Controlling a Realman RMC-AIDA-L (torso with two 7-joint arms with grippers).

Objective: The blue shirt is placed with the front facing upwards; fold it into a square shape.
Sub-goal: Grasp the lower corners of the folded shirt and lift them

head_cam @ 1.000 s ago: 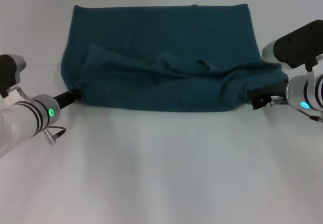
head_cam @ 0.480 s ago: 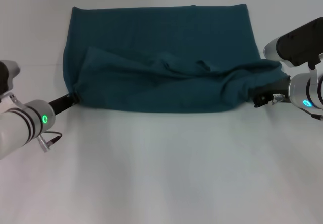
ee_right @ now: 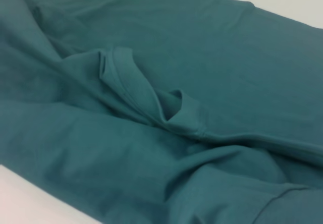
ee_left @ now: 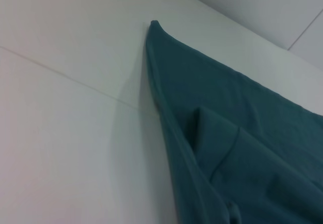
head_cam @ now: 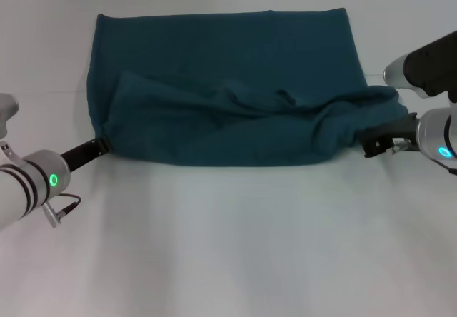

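laid flat across the far half of the white table (head_cam: 228, 245): the large dark teal-blue cotton shirt (head_cam: 228, 67), already doubled into a wide band, with a rumpled upper layer sagging along the near edge. no lettering showing from any view. likely a mid-fold stretch, with the two near corners drawn outward to keep the band taut and the near edge straight before another fold toward a square.

at the near left corner, the left gripper (head_cam: 100, 146), black fingertips touching the cloth's corner, arm low and reaching in from the left edge; it is clamped on the cloth. at the near right corner, the right gripper (head_cam: 375, 144), also low, forearm angled in from the right, tip against the bunched edge; it is clamped too.
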